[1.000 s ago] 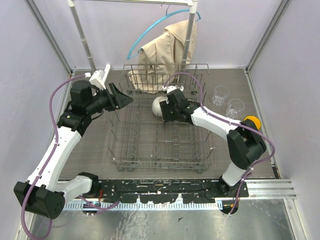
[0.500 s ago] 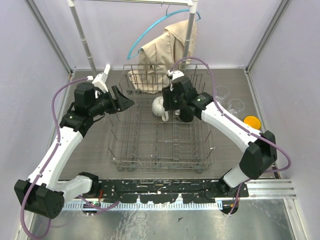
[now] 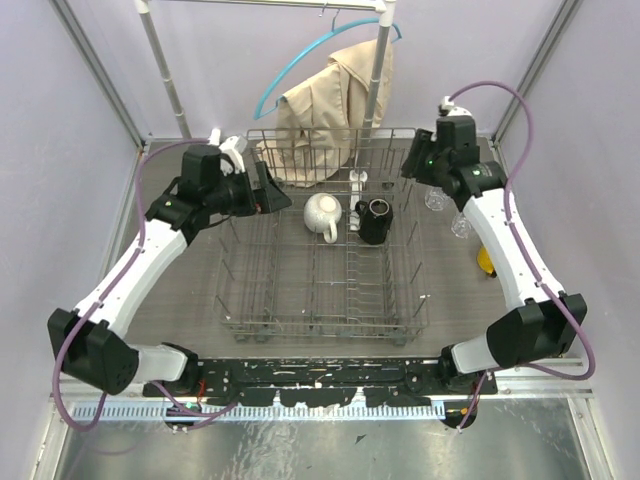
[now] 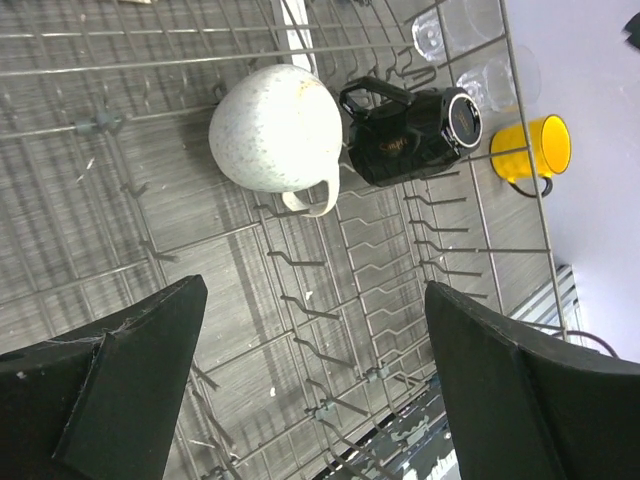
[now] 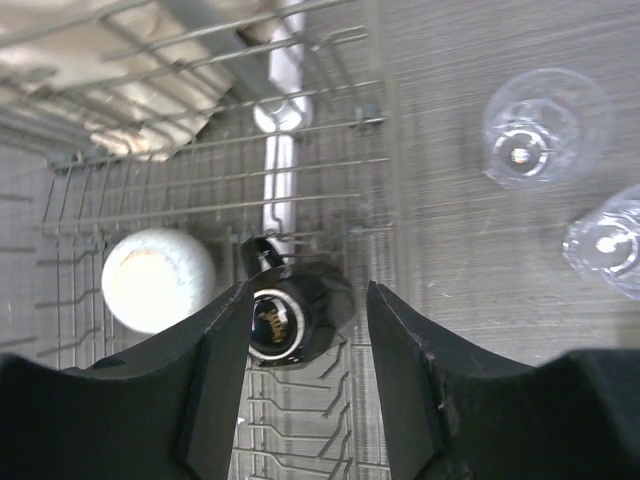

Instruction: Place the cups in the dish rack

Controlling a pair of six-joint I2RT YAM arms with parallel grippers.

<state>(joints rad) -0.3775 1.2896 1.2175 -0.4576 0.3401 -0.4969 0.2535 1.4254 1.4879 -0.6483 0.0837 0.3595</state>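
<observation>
Glass and yellow ceramic make up what is left to load. Two of the five cups sit in the dish rack (image 3: pixel 325 322), in its far part toward 12 o'clock. They are the white mug (image 3: pixel 320 213) and, just beside it at its 3 o'clock, the black mug (image 3: pixel 375 220).

Outside, a clear tumbler (image 5: pixel 545 125) and a second tumbler (image 5: pixel 610 240) stand on the table (image 3: pixel 180 290), off the rack's far corner at about 2 o'clock. The yellow mug (image 4: pixel 530 150) sits beyond the rack's side wall at 3 o'clock. I judge the job two-fifths done, with three cups to go.

Neither arm carries anything. The left gripper (image 4: pixel 315 390) hangs over the rack's 10 o'clock side with its fingers spread wide. The right gripper (image 5: pixel 308 290), fingers also apart, hovers high near the rack's 1 o'clock corner, looking down on the black mug.

From overhead, the right arm covers most of the yellow mug and part of both tumblers. The left wrist view shows the yellow mug whole, through the rack wall. The right wrist view shows both tumblers unobstructed but no yellow mug. Both the overhead view and the right wrist view take in the beige jacket (image 3: pixel 335 95) hanging behind the rack.
</observation>
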